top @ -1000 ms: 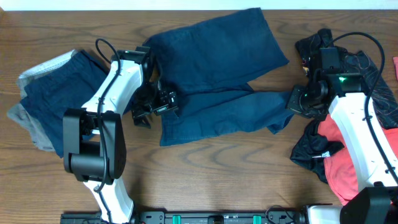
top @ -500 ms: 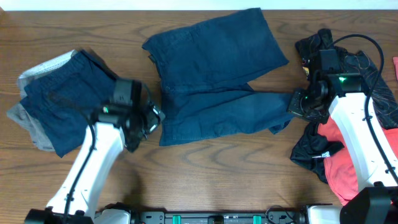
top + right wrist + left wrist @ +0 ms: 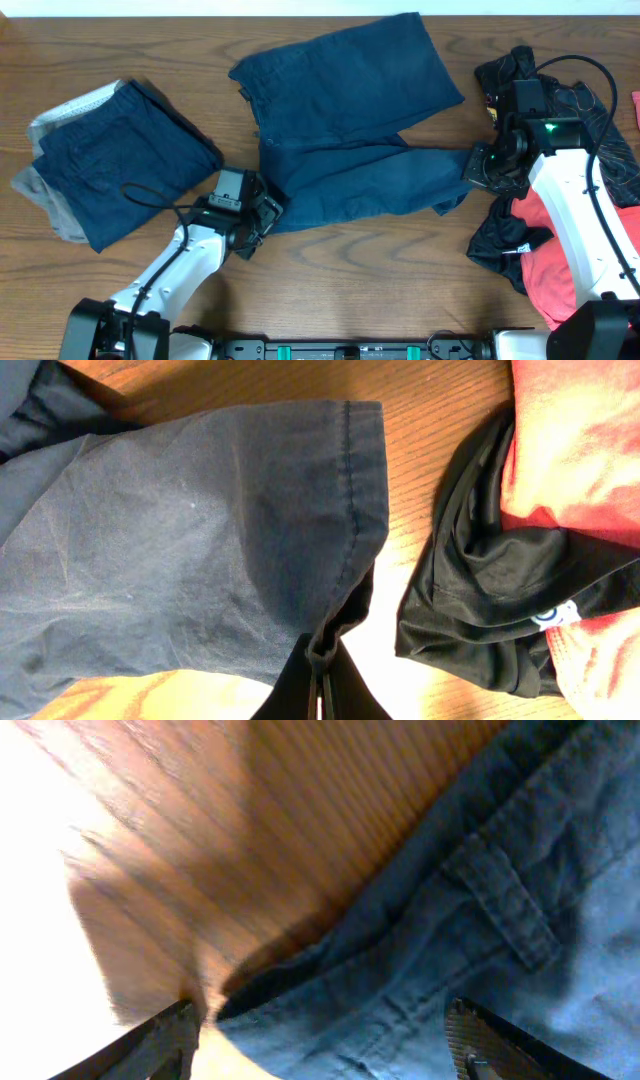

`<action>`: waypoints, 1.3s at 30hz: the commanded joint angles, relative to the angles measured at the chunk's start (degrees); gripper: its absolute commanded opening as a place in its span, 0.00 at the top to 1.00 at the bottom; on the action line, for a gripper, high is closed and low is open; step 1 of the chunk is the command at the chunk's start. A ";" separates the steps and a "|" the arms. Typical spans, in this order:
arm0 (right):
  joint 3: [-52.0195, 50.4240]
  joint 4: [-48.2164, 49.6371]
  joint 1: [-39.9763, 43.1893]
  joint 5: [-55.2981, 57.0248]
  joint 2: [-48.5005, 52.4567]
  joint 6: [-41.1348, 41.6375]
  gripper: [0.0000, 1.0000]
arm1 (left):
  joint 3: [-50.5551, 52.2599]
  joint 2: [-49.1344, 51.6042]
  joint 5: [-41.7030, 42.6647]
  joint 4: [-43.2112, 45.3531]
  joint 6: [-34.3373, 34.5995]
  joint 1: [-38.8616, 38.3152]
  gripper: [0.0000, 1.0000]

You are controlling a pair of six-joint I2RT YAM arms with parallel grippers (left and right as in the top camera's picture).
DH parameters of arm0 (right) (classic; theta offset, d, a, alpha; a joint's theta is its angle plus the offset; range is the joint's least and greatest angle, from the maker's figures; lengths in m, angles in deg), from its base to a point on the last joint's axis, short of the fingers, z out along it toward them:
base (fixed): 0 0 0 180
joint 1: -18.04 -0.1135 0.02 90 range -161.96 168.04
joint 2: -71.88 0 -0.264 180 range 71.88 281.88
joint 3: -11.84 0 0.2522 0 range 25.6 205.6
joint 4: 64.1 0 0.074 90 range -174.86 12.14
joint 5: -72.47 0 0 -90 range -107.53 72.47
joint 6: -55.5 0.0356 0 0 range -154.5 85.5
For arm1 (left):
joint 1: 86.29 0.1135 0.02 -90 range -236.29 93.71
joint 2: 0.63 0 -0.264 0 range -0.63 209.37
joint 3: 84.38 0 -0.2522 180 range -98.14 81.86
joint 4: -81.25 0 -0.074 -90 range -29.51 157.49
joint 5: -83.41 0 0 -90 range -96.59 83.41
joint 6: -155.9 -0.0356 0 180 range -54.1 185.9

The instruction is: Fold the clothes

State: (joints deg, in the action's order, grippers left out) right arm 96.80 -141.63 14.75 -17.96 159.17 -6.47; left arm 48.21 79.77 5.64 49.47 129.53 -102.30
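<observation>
Overhead, left arm low at shorts, right jaws pinching hem.

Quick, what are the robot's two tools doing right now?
Left tool: open, over the navy shorts.
Right tool: shut on the navy shorts' hem.

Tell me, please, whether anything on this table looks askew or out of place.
The navy shorts in the middle lie skewed, one leg angled toward the far edge, the other stretched sideways with its hem pinched in the right gripper. Beside that arm, black and red garments sit in a crumpled heap, unlike the folded stack opposite.
</observation>
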 commanded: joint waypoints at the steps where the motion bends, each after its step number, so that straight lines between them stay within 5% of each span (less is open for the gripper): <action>1: 0.57 -0.33 0.98 0.61 0.04 0.00 0.99 | 0.55 4.28 0.59 0.11 4.48 -2.29 0.21; 11: 0.57 -0.90 1.33 0.83 0.04 -0.02 0.99 | 0.28 5.84 0.24 1.11 -1.75 -1.22 0.94; 16: 0.57 -3.39 3.54 1.07 -0.33 -0.02 0.99 | -1.95 -0.42 5.84 -9.11 -12.07 1.97 0.94; 24: 0.61 -7.69 7.06 -4.33 -8.15 -7.19 0.99 | -11.13 -18.88 9.66 -41.70 -28.15 1.29 0.94; 31: 1.75 -7.67 7.02 -4.59 -19.93 -8.00 0.99 | -20.44 -34.60 9.60 -53.79 -29.11 -0.42 0.94; 39: 3.19 4.63 6.60 -10.58 -23.30 -13.51 0.99 | -22.56 -40.24 0.63 -52.28 -23.71 -0.42 0.94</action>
State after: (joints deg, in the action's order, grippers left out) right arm 98.83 -139.86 20.80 -27.75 134.95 -16.37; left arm 26.20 39.35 13.68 -2.92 103.50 -102.65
